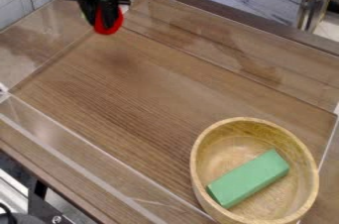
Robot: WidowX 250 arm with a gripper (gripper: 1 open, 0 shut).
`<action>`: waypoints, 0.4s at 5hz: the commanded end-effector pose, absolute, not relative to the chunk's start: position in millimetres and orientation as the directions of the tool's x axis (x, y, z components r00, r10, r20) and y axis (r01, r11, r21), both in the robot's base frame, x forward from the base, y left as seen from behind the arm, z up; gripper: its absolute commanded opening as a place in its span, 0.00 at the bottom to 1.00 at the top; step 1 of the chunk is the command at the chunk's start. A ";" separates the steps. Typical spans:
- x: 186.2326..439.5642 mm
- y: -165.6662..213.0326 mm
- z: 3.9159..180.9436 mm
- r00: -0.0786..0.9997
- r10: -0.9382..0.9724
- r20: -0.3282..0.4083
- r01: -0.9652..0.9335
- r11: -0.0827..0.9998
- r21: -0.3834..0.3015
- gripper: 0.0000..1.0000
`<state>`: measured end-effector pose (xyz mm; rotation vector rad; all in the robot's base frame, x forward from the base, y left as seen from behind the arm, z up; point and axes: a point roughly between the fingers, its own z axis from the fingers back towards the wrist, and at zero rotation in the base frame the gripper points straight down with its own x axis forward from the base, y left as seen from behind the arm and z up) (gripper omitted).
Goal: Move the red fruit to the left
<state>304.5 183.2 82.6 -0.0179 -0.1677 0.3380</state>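
The red fruit (107, 21) is small, glossy and rounded, and it hangs just above the wooden table at the far left. My black gripper (103, 15) points straight down and is shut on the fruit, its fingers (91, 12) covering the fruit's upper part. The arm rises out of the top of the picture.
A wooden bowl (208, 165) at the near right holds a green rectangular block (248, 178). Clear plastic walls (54, 129) fence the wooden table (172, 89) on the left, near and right sides.
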 end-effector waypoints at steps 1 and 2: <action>306.7 209.6 82.3 0.920 0.327 0.217 -0.333 0.943 -0.010 0.00; 308.1 216.6 63.1 0.923 0.323 0.211 -0.328 0.944 -0.009 0.00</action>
